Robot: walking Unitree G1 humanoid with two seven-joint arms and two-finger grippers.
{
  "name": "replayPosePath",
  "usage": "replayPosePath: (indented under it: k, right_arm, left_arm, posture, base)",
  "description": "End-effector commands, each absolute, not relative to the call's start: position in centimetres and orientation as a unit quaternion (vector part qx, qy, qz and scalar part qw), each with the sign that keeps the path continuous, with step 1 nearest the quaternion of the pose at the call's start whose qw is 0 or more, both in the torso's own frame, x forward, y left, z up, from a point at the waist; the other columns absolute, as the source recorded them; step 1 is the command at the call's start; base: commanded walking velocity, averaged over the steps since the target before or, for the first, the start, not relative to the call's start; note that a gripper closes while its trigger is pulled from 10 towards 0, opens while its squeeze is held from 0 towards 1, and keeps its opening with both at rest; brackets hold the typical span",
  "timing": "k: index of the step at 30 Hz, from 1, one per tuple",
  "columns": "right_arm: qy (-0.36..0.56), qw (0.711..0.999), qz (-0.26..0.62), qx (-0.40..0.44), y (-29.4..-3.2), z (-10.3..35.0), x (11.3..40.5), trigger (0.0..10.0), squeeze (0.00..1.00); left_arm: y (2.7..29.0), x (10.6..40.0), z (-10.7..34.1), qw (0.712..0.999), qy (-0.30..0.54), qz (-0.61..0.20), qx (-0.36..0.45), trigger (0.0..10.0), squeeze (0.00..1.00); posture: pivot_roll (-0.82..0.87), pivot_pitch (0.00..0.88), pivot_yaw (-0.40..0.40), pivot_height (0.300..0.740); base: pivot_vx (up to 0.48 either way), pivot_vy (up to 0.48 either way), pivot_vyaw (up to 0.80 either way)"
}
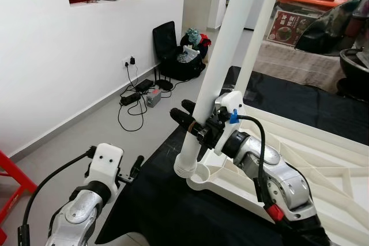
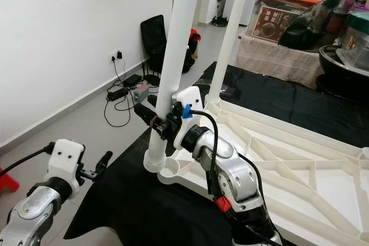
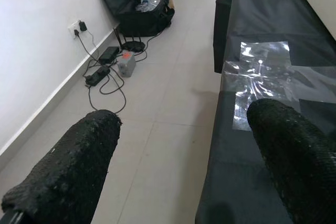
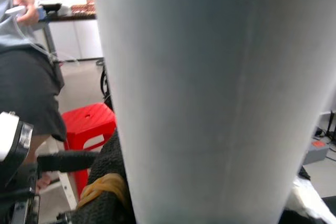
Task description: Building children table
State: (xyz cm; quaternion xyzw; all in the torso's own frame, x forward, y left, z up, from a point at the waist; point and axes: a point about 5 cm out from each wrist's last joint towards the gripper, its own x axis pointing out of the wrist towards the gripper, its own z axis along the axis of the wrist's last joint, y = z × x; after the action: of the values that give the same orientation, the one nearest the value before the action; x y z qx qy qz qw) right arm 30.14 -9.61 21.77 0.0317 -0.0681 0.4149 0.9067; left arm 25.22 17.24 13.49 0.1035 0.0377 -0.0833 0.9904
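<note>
Your right claw (image 1: 195,126) was clamped on the leg (image 1: 222,67) above the tabletop (image 1: 323,165); left claw (image 1: 136,168) stood apart.

The white table leg (image 1: 222,61) runs off the top edge, and the person (image 4: 23,66) is cut off at the frame's side.

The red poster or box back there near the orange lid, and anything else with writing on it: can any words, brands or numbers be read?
None can be read.
Red box behind the table top: print and a round picture, too blurred to read.
Grey box on the floor by the cables: no legible label.
White table leg, held in the right pincer: plain, no marking.
Left pincer: no marking seen.
</note>
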Motion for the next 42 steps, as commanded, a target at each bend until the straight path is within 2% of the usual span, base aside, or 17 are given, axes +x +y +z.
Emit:
replayPosePath:
  k: [1, 9, 13, 24, 34, 42]
  right_arm:
    - [-0.074, 0.914, 0.4, 0.019, -11.0, 21.6, 30.7, 10.0, 0.0]
    - [-0.058, 0.931, 0.36, 0.012, -14.2, 20.4, 30.8, 10.0, 0.0]
    - [-0.054, 0.933, 0.355, 0.012, -14.6, 19.9, 30.7, 10.0, 0.0]
    - [-0.035, 0.922, 0.385, 0.027, -14.3, 18.3, 28.7, 10.0, 0.0]
    - [-0.029, 0.919, 0.391, 0.032, -14.0, 17.8, 28.2, 10.0, 0.0]
    - [-0.021, 0.91, 0.413, 0.031, -12.7, 17.2, 28.3, 10.0, 0.0]
  left_arm:
    - [17.2, 25.1, 13.0, 0.988, 0.051, -0.093, 0.108, 10.0, 0.0]
    - [16.6, 25.0, 13.0, 0.985, 0.05, -0.123, 0.106, 10.0, 0.0]
    - [16.1, 24.7, 12.9, 0.982, 0.051, -0.148, 0.106, 10.0, 0.0]
    - [16.2, 24.7, 12.9, 0.98, 0.054, -0.157, 0.112, 10.0, 0.0]
    - [16.5, 24.9, 13.0, 0.979, 0.054, -0.159, 0.114, 10.0, 0.0]
    - [16.4, 24.9, 13.1, 0.979, 0.053, -0.16, 0.113, 10.0, 0.0]
  posture:
    - [0.16, 0.0, -0.11, 0.74]
    - [0.16, 0.0, -0.097, 0.74]
    - [0.16, 0.0, -0.095, 0.74]
    - [0.16, 0.0, -0.085, 0.74]
    - [0.16, 0.0, -0.086, 0.74]
    - [0.17, 0.0, -0.094, 0.74]
  base:
    - [0.0, 0.0, 0.0]
    - [0.0, 0.0, 0.0]
    - [0.0, 0.0, 0.0]
    - [0.0, 0.0, 0.0]
    - [0.0, 0.0, 0.0]
    - [0.0, 0.0, 0.0]
